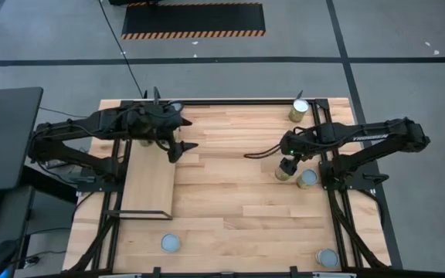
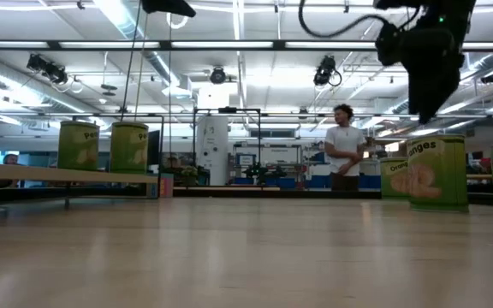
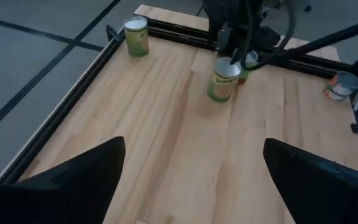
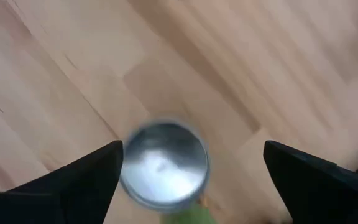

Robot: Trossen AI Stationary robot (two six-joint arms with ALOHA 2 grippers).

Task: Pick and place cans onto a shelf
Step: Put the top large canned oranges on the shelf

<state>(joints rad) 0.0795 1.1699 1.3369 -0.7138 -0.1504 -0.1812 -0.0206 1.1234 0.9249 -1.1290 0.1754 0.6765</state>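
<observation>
My right gripper (image 1: 286, 164) is open and points down just above an olive-sided can (image 1: 283, 173) that stands upright on the tabletop at the right. In the right wrist view the can's silver top (image 4: 163, 163) lies below, between my two fingers, untouched. The low view shows a gap between that gripper (image 2: 426, 115) and the can (image 2: 437, 171). My left gripper (image 1: 185, 133) is open and empty (image 3: 194, 180) over the far end of the shelf (image 1: 149, 185). Two cans (image 2: 77, 145) (image 2: 129, 145) stand on the shelf's far end.
Another can (image 1: 307, 178) stands right beside the one under my right gripper. One can (image 1: 300, 110) stands at the far right corner and two (image 1: 171, 243) (image 1: 327, 257) near the front edge. The table's middle is bare wood. A person (image 2: 345, 145) stands far behind the table.
</observation>
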